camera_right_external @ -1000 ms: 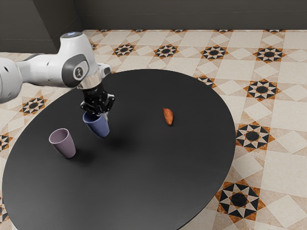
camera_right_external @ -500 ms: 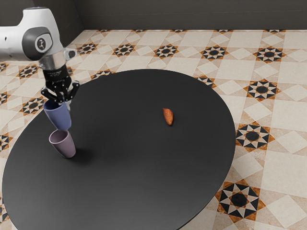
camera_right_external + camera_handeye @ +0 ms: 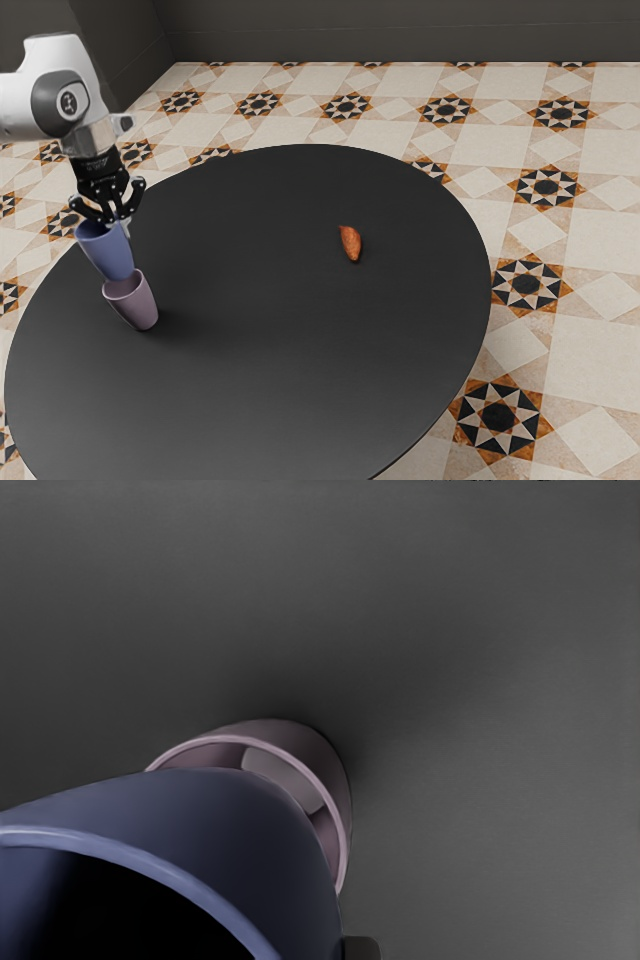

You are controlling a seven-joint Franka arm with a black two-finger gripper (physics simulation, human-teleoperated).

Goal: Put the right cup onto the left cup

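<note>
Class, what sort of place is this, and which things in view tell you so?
Probably a dining room or similar indoor room, though simulated: there is a round black table, a floor of star-patterned tiles, and what looks like a plain dark wall beyond.

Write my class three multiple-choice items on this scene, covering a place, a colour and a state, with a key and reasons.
1. Where is the blue cup?
A) Over the mauve cup
B) On the floor
C) Beside the orange vegetable

2. What colour is the tabletop?
A) White
B) Red
C) Black

3. How is the mauve cup standing?
A) Upside down
B) Upright
C) On its side

Key:
1 A: the exterior view shows the blue cup's lower end at the mauve cup's rim, its upper end at the gripper.
2 C: the round top is black in the exterior view.
3 B: its open mouth faces up, its base on the tabletop.
</note>
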